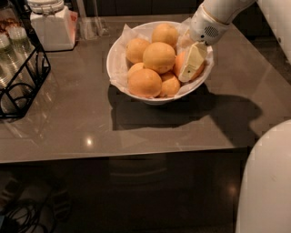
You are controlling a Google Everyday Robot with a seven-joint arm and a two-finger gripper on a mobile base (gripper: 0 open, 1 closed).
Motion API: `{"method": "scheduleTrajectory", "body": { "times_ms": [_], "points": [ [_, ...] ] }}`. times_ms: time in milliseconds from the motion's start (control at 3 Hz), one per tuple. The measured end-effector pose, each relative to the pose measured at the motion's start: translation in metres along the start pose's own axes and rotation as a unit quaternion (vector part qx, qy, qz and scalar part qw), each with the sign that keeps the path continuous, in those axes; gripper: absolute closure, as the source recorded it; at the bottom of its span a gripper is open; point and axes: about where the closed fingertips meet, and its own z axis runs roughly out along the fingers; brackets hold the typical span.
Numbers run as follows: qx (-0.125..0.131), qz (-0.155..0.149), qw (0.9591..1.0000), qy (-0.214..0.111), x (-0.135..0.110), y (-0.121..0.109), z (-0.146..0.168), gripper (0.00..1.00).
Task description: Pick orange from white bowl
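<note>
Camera view, looking down on a grey-brown tabletop [91, 127] from the near edge.

Seeing the white bowl [150, 98] close to the far edge, a bit right of mid-table. Lined with crinkled white paper [122, 38] poking above the rim. Heaped with several paler yellow-orange fruits [158, 57], filling the bowl's left and centre.

Found the orange [179, 63] in the bowl's right side, by the rim nearest the table's right edge. Touching the paler fruit beside it. Deeper reddish tone than the rest. Largely hidden behind the gripper. Seated in the pile, not lifted clear.

Gripper [192, 68] down inside the bowl on that same right side, cream-coloured, tilted, lying across the front of the orange. Touching or just off the skin, hard to call. Open or closed on it: cannot tell from here.

White arm [218, 13] coming in above the far edge, toward the far right corner.

Elsewhere:
- White lidded jar [50, 25] at the far left corner, well apart from the bowl.
- Black wire rack [22, 82] on the left edge, holding clear containers [9, 43].
- Dark shadow [218, 113] of bowl and arm, spread toward the right edge.
- White robot body [268, 182] covering the near right corner.
</note>
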Motion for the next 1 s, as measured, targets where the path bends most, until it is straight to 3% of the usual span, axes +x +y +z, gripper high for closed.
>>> {"method": "scheduleTrajectory", "body": {
  "times_ms": [667,1000],
  "points": [
    [-0.017,0.024,0.9994,0.018,0.019,-0.005,0.018,0.24],
    [-0.019,0.030,0.9992,0.020,0.022,-0.005,0.019,0.43]
  ]
}}
